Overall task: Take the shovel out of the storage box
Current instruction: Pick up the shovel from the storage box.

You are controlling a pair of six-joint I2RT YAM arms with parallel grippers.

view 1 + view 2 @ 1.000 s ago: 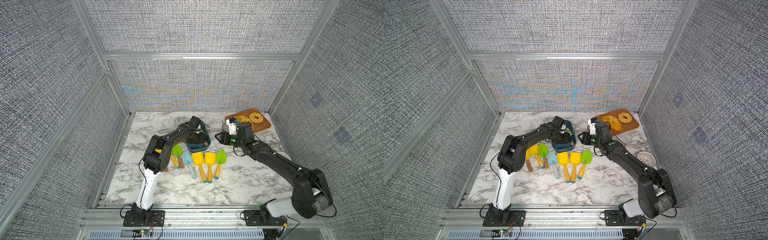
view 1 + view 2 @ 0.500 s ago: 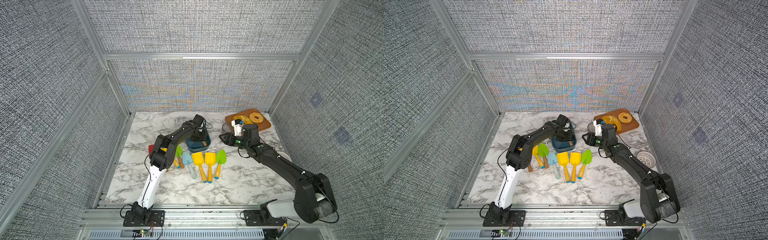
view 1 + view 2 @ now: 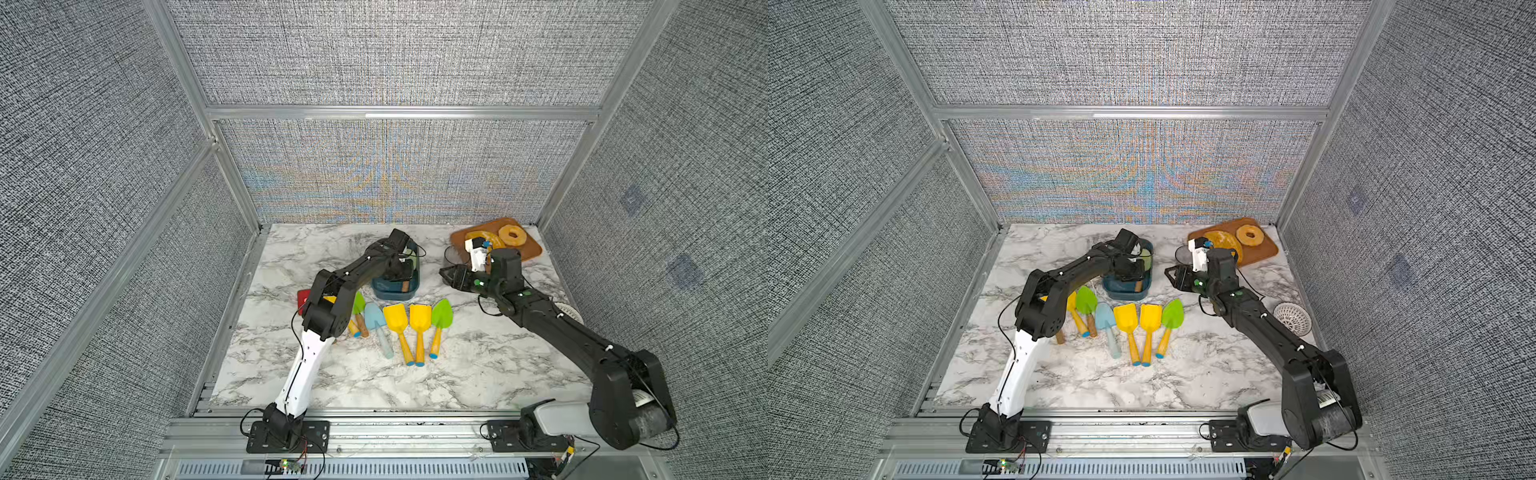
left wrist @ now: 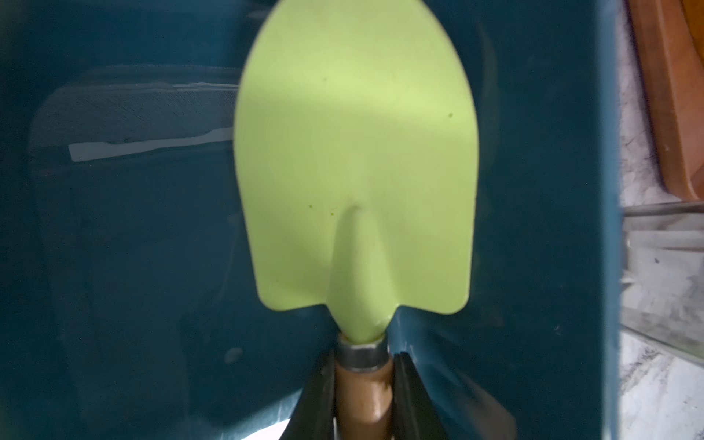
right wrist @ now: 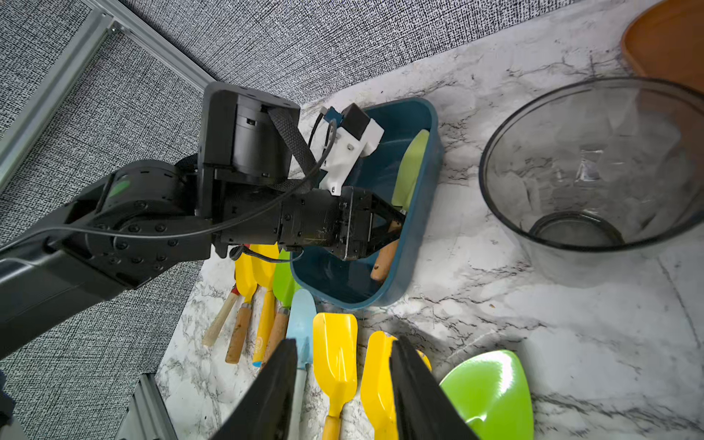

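Observation:
A shovel (image 4: 354,152) with a pale green blade and a wooden handle lies inside the dark teal storage box (image 4: 552,190), along one long wall. My left gripper (image 4: 362,365) reaches into the box and is shut on the handle just behind the metal collar. The right wrist view shows the same grip (image 5: 394,228), with the blade (image 5: 413,167) leaning on the box wall (image 5: 365,303). Both top views show the box (image 3: 395,293) (image 3: 1125,294) behind a row of shovels. My right gripper (image 5: 343,343) (image 3: 449,276) hovers open and holds nothing, to the right of the box.
Several toy shovels (image 3: 399,324) lie side by side on the marble table in front of the box. A clear bowl (image 5: 590,171) stands right of the box. An orange-brown tray (image 3: 530,251) with a donut sits at the back right. A white strainer (image 3: 1292,318) lies by the right wall.
My left gripper's jaws have closed on the shovel's handle inside the box. The right arm has shifted slightly to the right and stays open.

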